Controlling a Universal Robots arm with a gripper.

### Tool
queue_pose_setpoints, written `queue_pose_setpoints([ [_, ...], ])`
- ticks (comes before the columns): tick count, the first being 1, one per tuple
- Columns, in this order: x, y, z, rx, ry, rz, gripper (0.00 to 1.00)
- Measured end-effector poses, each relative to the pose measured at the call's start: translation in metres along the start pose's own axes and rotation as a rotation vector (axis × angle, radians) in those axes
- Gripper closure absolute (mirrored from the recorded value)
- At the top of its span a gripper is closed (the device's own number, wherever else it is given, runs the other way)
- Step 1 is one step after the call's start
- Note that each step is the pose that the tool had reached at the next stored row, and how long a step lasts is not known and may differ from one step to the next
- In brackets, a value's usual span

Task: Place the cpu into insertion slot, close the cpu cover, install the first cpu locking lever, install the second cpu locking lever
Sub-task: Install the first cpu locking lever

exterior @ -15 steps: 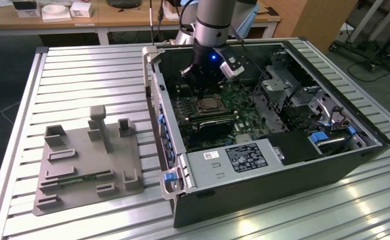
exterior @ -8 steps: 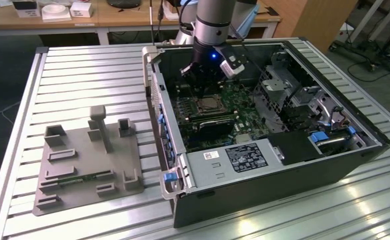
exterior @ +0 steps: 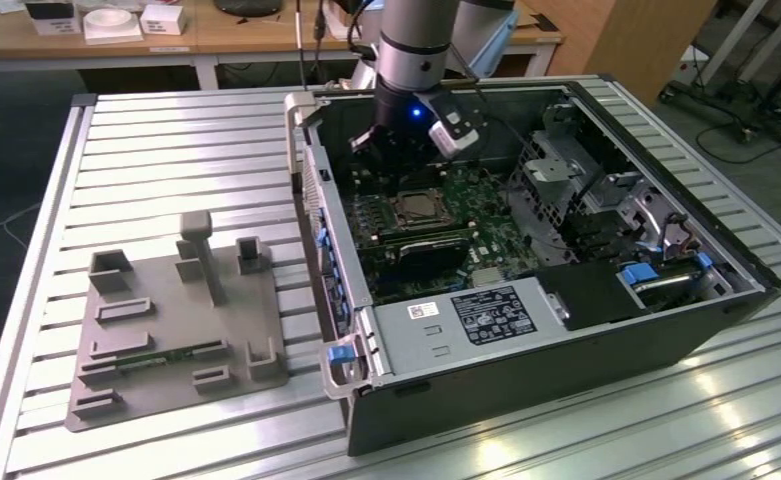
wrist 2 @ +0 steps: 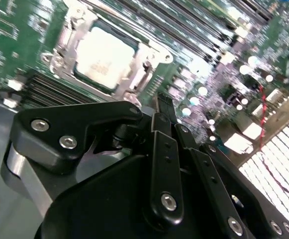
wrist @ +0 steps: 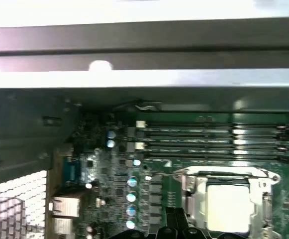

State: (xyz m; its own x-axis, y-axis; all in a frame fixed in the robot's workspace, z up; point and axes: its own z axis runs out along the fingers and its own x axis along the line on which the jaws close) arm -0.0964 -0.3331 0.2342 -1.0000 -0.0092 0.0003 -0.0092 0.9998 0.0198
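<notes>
The cpu (exterior: 425,207) lies flat in the motherboard socket inside the open computer case, its silvery top showing in both wrist views (wrist 2: 103,56) (wrist: 228,203). The cpu cover (wrist 2: 138,74), a thin silver frame, lies down around the chip (wrist: 193,196). A thin wire lever (wrist: 219,172) runs along one socket edge. My gripper (exterior: 397,170) hangs above the board, just behind the socket in the exterior view and not touching it. Its black fingers (wrist 2: 162,107) stand close together with nothing between them.
The case (exterior: 363,400) lies on a slatted metal table, with its wall (wrist: 134,50) near the gripper. Memory slots (wrist: 209,137) run beside the socket. A silver-grey power box (exterior: 497,315) and drive cages (exterior: 564,170) fill the case's other end. A grey fixture tray (exterior: 163,320) lies at the exterior view's left.
</notes>
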Motion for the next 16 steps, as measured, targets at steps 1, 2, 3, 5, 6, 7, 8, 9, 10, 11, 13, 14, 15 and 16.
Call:
queue_pose_setpoints([
  [1, 0.0031, 0.0, 0.0, -0.0017, -0.0001, 0.0, 0.9],
  [2, 0.0061, 0.0001, 0.0, -0.0033, -0.0001, 0.0, 0.9],
  [3, 0.0082, 0.0001, 0.0, -0.005, -0.0001, 0.0, 0.9],
  [5, 0.0095, 0.0001, 0.0, -0.0093, -0.0002, 0.0, 0.9],
  [6, 0.0096, 0.0001, 0.0, -0.0122, -0.0001, 0.0, 0.9],
  [7, 0.0097, 0.0002, 0.0, -0.0156, -0.0001, 0.0, 0.9],
  [8, 0.0098, 0.0004, 0.0, -0.0177, -0.0002, 0.0, 0.9],
  [9, 0.0101, 0.0006, 0.0001, -0.0188, -0.0003, 0.0, 0.9],
  [10, 0.0104, 0.0008, 0.0001, -0.0193, -0.0003, 0.0, 0.9],
  [11, 0.0107, 0.0011, 0.0001, -0.0195, -0.0003, 0.0, 0.9],
  [13, 0.0114, 0.0018, 0.0001, -0.0196, -0.0003, 0.0, 0.9],
  [14, 0.0116, 0.0023, 0.0001, -0.0197, -0.0003, 0.0, 0.9],
  [15, 0.0119, 0.0028, 0.0, -0.0196, -0.0002, 0.0, 0.9],
  [16, 0.0121, 0.0032, -0.0001, -0.0196, -0.0002, 0.0, 0.9],
])
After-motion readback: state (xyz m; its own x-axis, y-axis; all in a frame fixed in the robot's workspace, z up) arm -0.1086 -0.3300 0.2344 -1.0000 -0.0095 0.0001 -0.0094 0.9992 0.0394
